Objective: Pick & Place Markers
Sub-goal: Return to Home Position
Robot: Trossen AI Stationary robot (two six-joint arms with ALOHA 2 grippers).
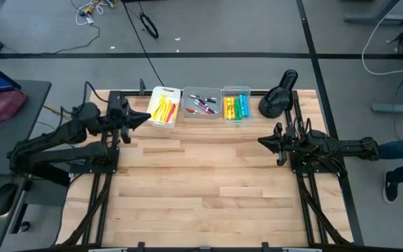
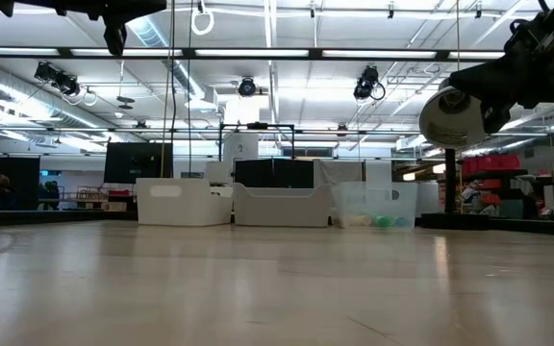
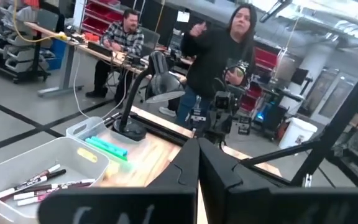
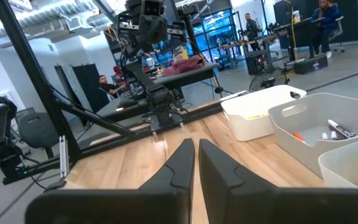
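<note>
Markers [image 1: 164, 110] inside three adjacent bins [image 1: 201, 89]

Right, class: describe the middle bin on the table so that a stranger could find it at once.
Look to the far edge of the wooden table, where three bins sit in a row beside a black desk lamp. The middle bin is the grey one. It alone holds dark-and-white markers, while the white bin and transparent bin flanking it hold brightly coloured ones.

markers [image 1: 163, 110] in bins [image 1: 203, 89] (far tbl [image 1: 208, 175] edge)
</note>
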